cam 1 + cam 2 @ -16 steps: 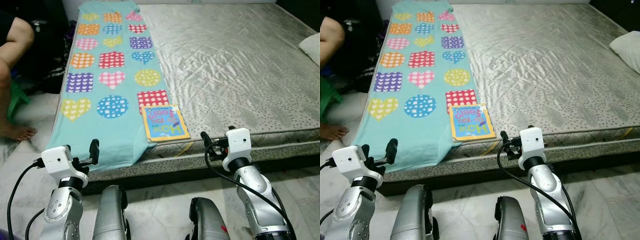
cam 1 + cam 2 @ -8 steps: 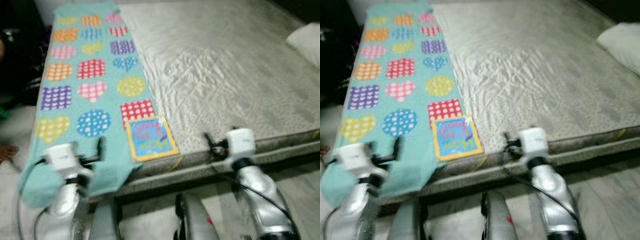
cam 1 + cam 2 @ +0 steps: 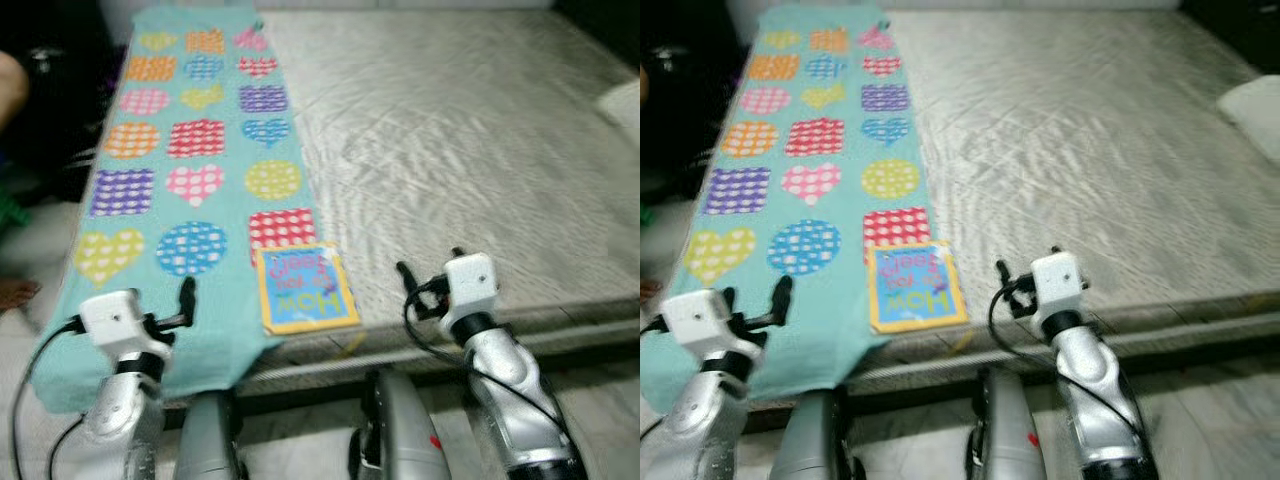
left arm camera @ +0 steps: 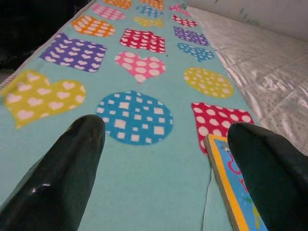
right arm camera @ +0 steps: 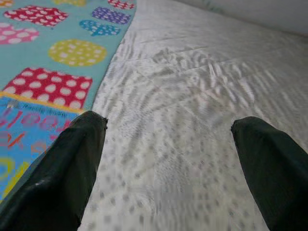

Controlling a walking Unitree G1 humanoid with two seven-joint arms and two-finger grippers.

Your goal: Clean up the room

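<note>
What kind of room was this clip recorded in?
Most likely a bedroom: a large bare quilted mattress sits low on the floor, with a pillow at its far side and a heart-patterned cloth spread along one edge.

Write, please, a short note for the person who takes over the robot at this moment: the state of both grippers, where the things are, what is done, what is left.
Left gripper: open, holding nothing, raised over the near end of the teal patterned cloth.
Right gripper: open, holding nothing, raised over the bare mattress near its front edge.
Things: the cloth lies along the robot's left side of the mattress, its near end hanging over the edge. A children's book lies flat near the front edge, partly on the cloth, between the two grippers. A white pillow is at the far right.
Done: nothing picked up yet.
Left: likely the book and the cloth.
</note>
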